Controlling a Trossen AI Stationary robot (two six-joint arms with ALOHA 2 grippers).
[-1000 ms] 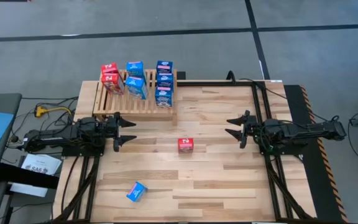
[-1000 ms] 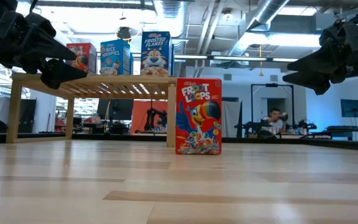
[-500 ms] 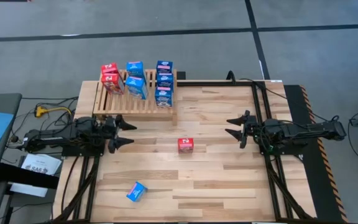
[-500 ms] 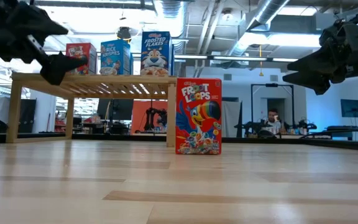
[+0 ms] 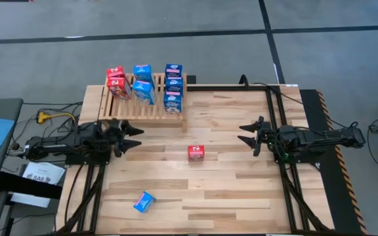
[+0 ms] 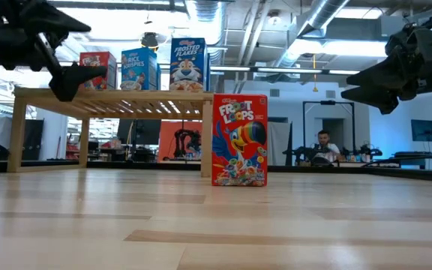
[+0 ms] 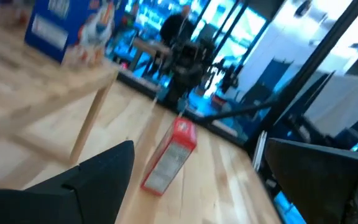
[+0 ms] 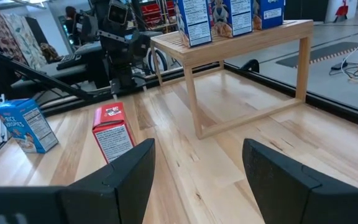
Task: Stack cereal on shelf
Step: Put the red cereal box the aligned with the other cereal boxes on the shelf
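Looking first at the jaws, we find the left gripper (image 5: pixel 131 137) spread wide and holding nothing, hanging above the table just in front of the shelf (image 5: pixel 151 113); the right gripper (image 5: pixel 248 133) is also parted and empty, waiting over the right side of the table (image 5: pixel 241 190), well apart from any box.

Moving outward, we see seven cereal boxes already standing on the slats: two red at the left end, two blue in the middle, three blue in a row at the right end; in the low view three of them show in a line along the top. Two remain on the planks: a red box (image 5: pixel 196 153) standing upright near the centre, between the two arms; and a blue box (image 5: pixel 144 201) standing at an angle near the front edge, on the left arm's side.

We judge the next step to be a reach for one of these two; the red one looks the easier, since it stands square. To do it well, we would bring the open fingers down on either side of its narrow faces, close on the middle of the box so that it does not twist, lift it clear of the shelf's edge, and set it down on bare slats without nudging the boxes already placed; the cardboard is light and would tip at a glancing touch.
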